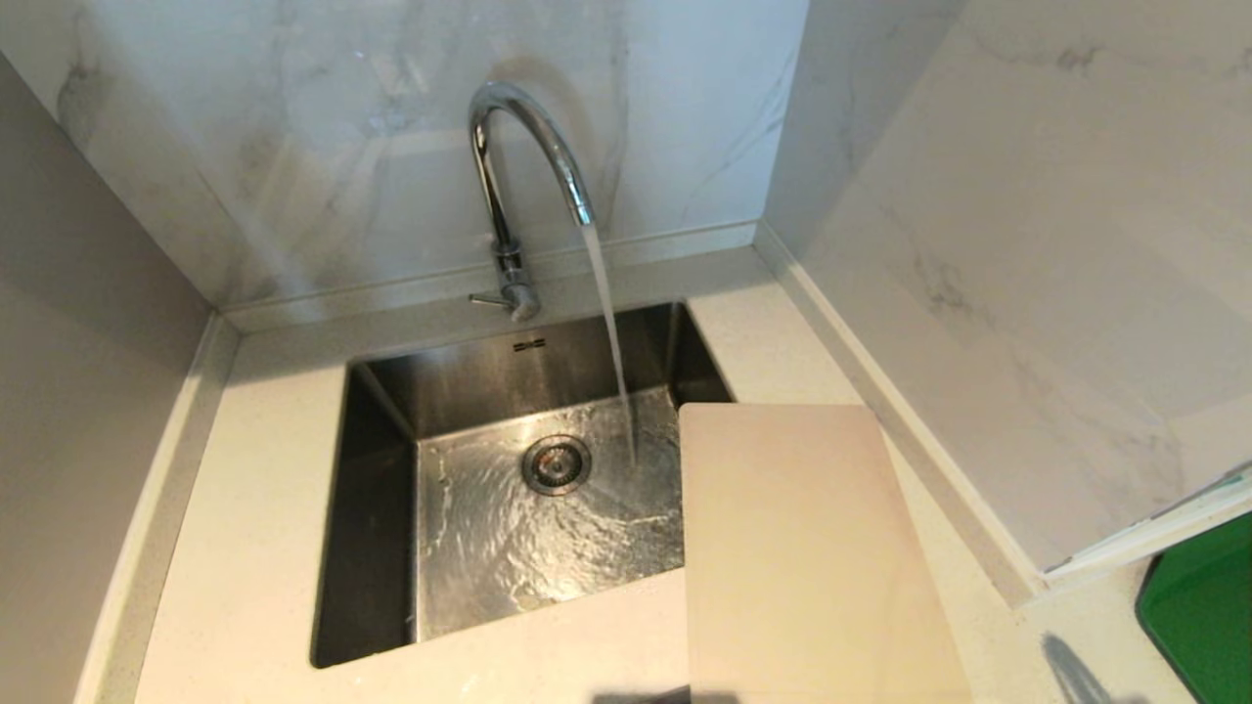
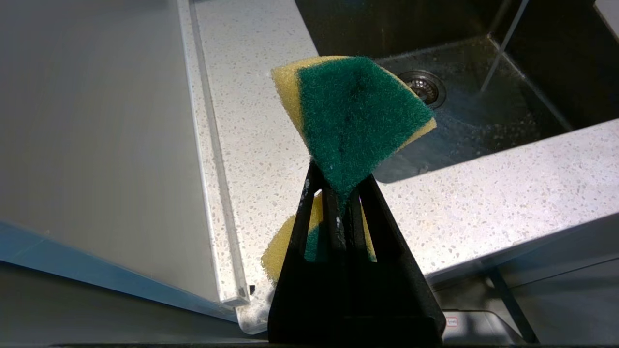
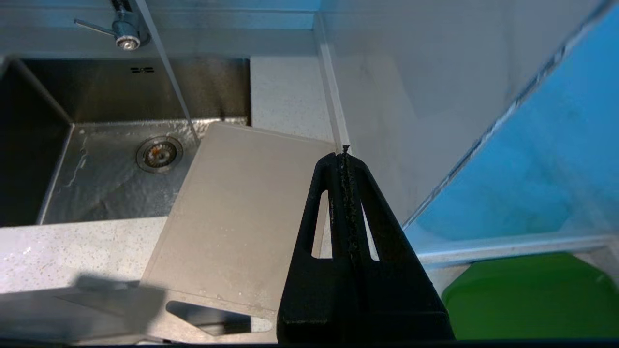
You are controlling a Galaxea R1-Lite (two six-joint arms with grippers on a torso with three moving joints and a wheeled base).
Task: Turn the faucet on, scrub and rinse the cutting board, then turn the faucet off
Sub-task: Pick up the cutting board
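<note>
Left gripper [image 2: 344, 191]: seen only in its wrist view, above the speckled countertop [image 2: 251, 121] left of the sink; a yellow-and-green sponge [image 2: 355, 118] is pinched between its closed fingers.

Sink [image 1: 377, 508]: steel basin, wetted floor, drain [image 1: 556, 463] near centre.

Faucet [image 1: 514, 166]: mounted behind the sink; water [image 1: 611, 323] is discharged from its spout into the basin.

Cutting board [image 1: 802, 548]: laid flat on the counter right of the sink, its left edge overhanging the basin.

Right gripper [image 3: 344, 159]: held above the board's right side, fingers pressed together, nothing gripped.

Green object [image 1: 1203, 611]: at far right.
</note>
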